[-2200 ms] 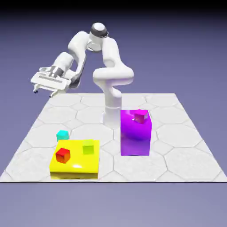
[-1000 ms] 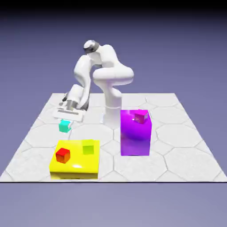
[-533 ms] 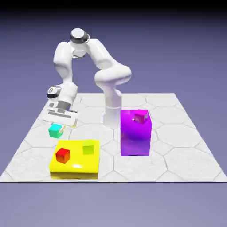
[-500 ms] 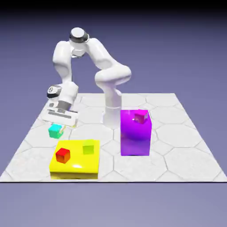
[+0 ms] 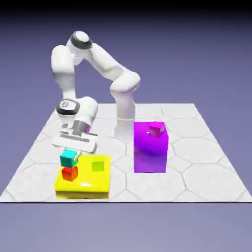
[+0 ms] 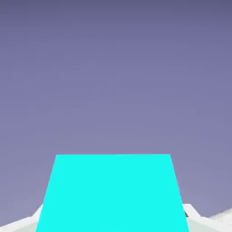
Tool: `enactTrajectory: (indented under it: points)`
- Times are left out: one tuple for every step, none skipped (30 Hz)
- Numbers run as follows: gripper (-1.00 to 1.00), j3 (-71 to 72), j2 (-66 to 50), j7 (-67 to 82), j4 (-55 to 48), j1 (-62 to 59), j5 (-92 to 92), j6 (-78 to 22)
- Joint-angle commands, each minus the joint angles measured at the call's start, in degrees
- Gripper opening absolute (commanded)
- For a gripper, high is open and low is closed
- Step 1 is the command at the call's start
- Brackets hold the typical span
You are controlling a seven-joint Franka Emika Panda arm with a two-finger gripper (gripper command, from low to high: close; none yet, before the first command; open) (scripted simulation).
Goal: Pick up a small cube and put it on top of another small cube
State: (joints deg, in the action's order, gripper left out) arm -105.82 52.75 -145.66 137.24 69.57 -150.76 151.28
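The small cyan cube (image 5: pixel 69 158) is held just above the bright red cube (image 5: pixel 70 173), which rests on the low yellow block (image 5: pixel 93 182) at the exterior view's left. My gripper (image 5: pixel 72 153) is tilted behind the cyan cube with its fingers forward around it. Their gap does not show there. In the hand view the cyan cube (image 6: pixel 111 192) fills the lower middle and hides both fingertips, with only backdrop above it.
A yellow-green cube (image 5: pixel 99 165) shares the yellow block, to the right of the red cube. A tall purple block (image 5: pixel 150 152) with a magenta-red cube (image 5: pixel 156 130) on it stands to the right. The robot's base (image 5: pixel 124 123) rises behind.
The arm swung forward and down, carrying the cyan cube from above the table behind the yellow block to just above the red cube. Nothing else moved.
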Motion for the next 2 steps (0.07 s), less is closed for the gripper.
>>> enactTrajectory:
  points:
    - [1.0,0.0,0.0,0.0,0.0,0.0,0.0,0.0]
    - [1.0,1.84,-1.21,-0.09,1.15,-2.07,0.86,0.72]
